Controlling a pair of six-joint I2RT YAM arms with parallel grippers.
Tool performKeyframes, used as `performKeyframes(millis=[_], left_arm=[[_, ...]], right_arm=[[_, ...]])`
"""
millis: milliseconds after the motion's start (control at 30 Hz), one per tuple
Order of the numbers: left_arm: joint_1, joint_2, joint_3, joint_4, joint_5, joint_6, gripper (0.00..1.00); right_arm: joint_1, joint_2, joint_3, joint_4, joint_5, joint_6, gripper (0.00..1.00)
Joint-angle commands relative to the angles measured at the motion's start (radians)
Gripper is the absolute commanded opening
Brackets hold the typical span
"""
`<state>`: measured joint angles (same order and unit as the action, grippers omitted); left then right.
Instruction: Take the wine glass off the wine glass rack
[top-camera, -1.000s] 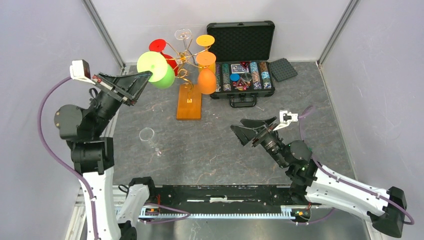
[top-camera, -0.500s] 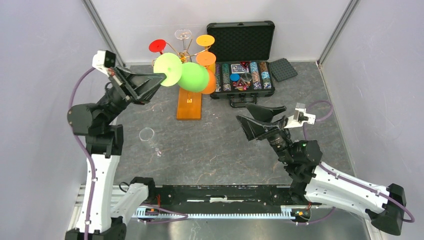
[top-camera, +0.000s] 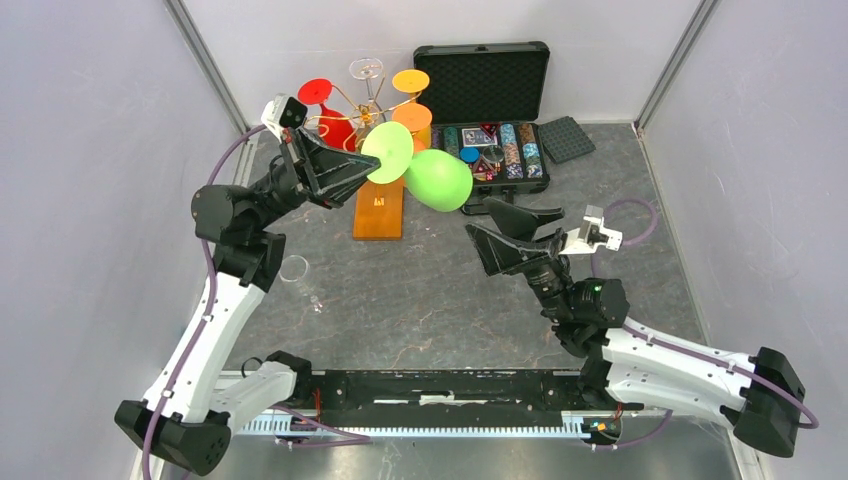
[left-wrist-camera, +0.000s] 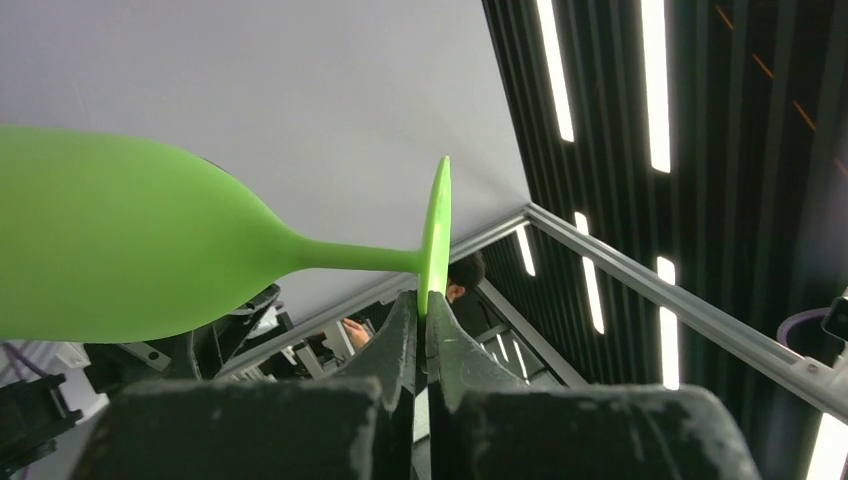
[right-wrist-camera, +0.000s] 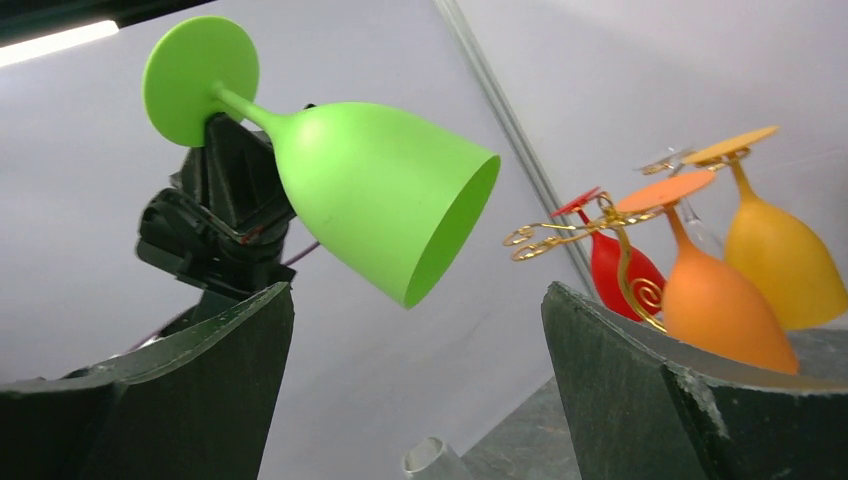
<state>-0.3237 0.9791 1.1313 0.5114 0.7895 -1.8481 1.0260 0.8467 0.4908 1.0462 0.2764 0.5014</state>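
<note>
Showing a green wine glass (top-camera: 440, 180) carried in the air, already off the wine glass rack (top-camera: 377, 215), near its golden wire arms on the right side, over the table (top-camera: 420, 290) and in front of the black chip case (top-camera: 490, 110). Held on its side by the left gripper (top-camera: 372, 166), jaws pressed together on just the rim of the flat round foot. Bowl mouth pointing toward the right gripper (top-camera: 480, 220), jaws spread wide and holding nothing, close below and ahead of the bowl.

Judging the risks from here:
- Could slip or pivot out of so thin a grip, with only the foot's edge clamped and the bowl hanging far out to one side.
- Could clip the orange glass (top-camera: 412, 118) or the rack's curled arms if swung back that way, given how near they are.
- Could bump the spread right jaws if either arm closes in too quickly.
- Could fall to the table if let go before a second hold is made.

Hard to make out:
- Depth of the foot between the left jaws, seen only edge-on from the left wrist.
- Height of the glass above the table, impossible to tell from overhead.

Hanging on the rack: a red glass (top-camera: 335, 128), a yellow glass (top-camera: 411, 80), and a clear glass (top-camera: 366, 70), faint against the wall. Standing on the table beside the left arm: another clear glass (top-camera: 295, 268), barely visible. Cut off at the left wrist view's edge: the bowl's mouth.
</note>
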Motion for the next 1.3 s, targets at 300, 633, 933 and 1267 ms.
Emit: performKeyframes(millis=[300,633,933,1267], left_arm=[[-0.041,-0.036,-0.03,0.215,0.008,-0.175,0.02],[-0.046,-0.091,-0.099,0.215,0.013,-0.18,0.02],[-0.046,-0.091,-0.099,0.224,0.007,-0.179,0.02],[-0.046,-0.083,-0.092,0.226,0.002,-0.147,0.25]], right_arm=[[-0.001,0.11,0.126,0.18,-0.299,-0.056,0.98],[-0.031,0.193,0.097,0.436,-0.49,-0.056,0.56],[-0.058,0.214,0.098,0.51,-0.604,-0.04,0.14],[-0.076,0.214,0.108,0.512,-0.637,-0.042,0.0]])
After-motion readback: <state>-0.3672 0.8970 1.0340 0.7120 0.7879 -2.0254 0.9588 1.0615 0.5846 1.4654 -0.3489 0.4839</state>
